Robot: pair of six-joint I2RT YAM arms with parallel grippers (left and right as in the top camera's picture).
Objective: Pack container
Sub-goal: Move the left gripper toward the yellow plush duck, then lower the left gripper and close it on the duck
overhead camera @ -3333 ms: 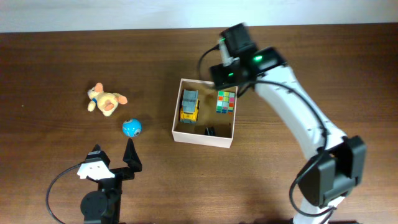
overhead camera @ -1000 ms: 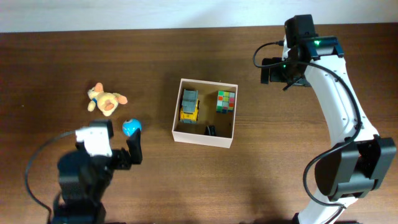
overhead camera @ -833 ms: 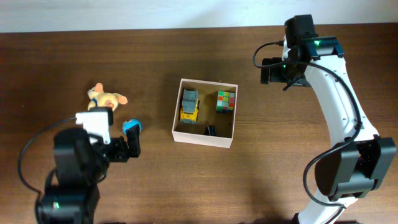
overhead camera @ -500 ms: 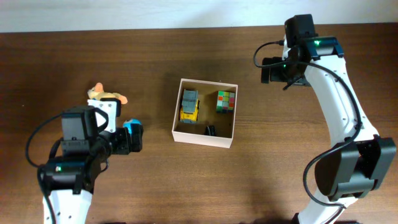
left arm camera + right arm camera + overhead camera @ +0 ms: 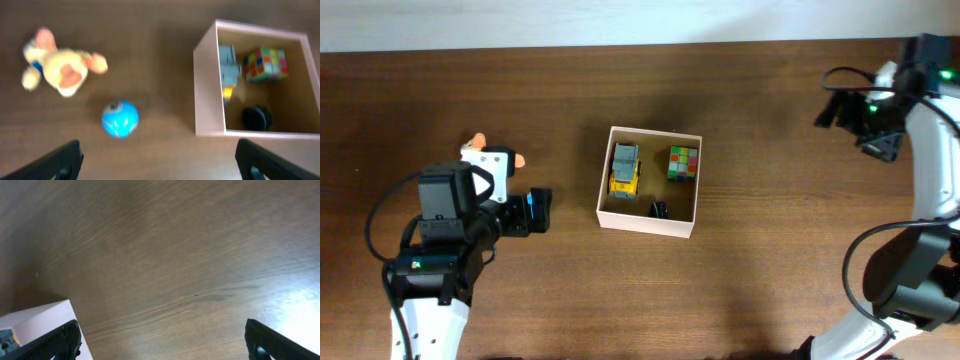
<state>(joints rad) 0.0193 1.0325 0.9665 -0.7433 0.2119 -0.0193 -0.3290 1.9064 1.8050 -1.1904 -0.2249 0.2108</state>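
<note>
Left hand [image 5: 160,167] hangs above the worktop with its two fingers spread as wide as they go and nothing between them. Right under it, a touch left of centre in the wrist view, sits a small glossy blue ball [image 5: 120,118]. Beyond the ball lies a soft yellow plush animal with pink feet [image 5: 60,70]. From overhead the hand covers most of the ball.

Out to the hand's right stands the square shallow white-walled cardboard container [image 5: 207,90], near the ball but not touching it, upright and open-topped in the middle of the dark brown wooden worktop [image 5: 770,280]. Inside it are a yellow and grey toy truck [image 5: 624,168], a multicoloured puzzle cube [image 5: 683,163] and a small black object [image 5: 658,210] I can't identify, with room to spare.

That container looks light and thin-walled. A nudge would likely slide it, and a pinch on one wall would flex it, so it's best left alone and loaded from above. If it must be moved, I'd grip a wall close to a corner.

Right hand [image 5: 162,347] is far off at the worktop's edge, well apart from the container, fingers equally wide and empty, with only a white corner in its view.
</note>
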